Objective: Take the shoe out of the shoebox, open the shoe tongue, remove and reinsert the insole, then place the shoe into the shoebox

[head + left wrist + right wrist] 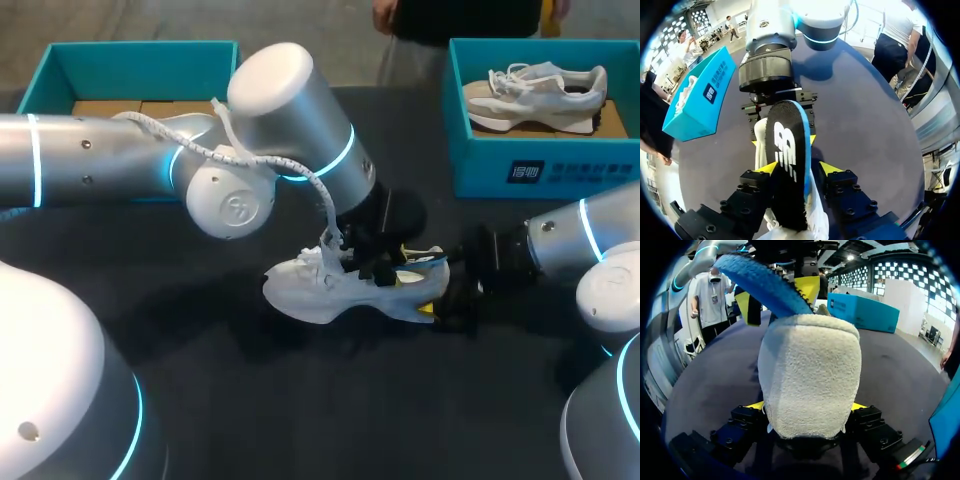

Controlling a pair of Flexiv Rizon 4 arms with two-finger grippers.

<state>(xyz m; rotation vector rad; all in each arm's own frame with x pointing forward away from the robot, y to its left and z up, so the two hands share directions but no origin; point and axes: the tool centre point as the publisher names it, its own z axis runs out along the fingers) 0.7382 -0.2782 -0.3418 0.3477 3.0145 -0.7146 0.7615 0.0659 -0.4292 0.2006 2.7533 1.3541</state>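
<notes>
Table (pixel 200 400): dark, under both your arms.
Shoebox (pixel 540 165): teal, at the far right corner.
Shoe (pixel 310 290): white, mid-table, outside that box.
Insole (pixel 787 165): rising out of it, blue-edged.
Left gripper (pixel 799 167): yours pinches the insole.
Right gripper (pixel 807 407): yours clamps the heel.

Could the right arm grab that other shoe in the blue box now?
Probably not yet: the right pincer is shut on the heel of the white shoe, so it must let go first. Otherwise the other shoe lies uncovered in its open blue box.
</notes>
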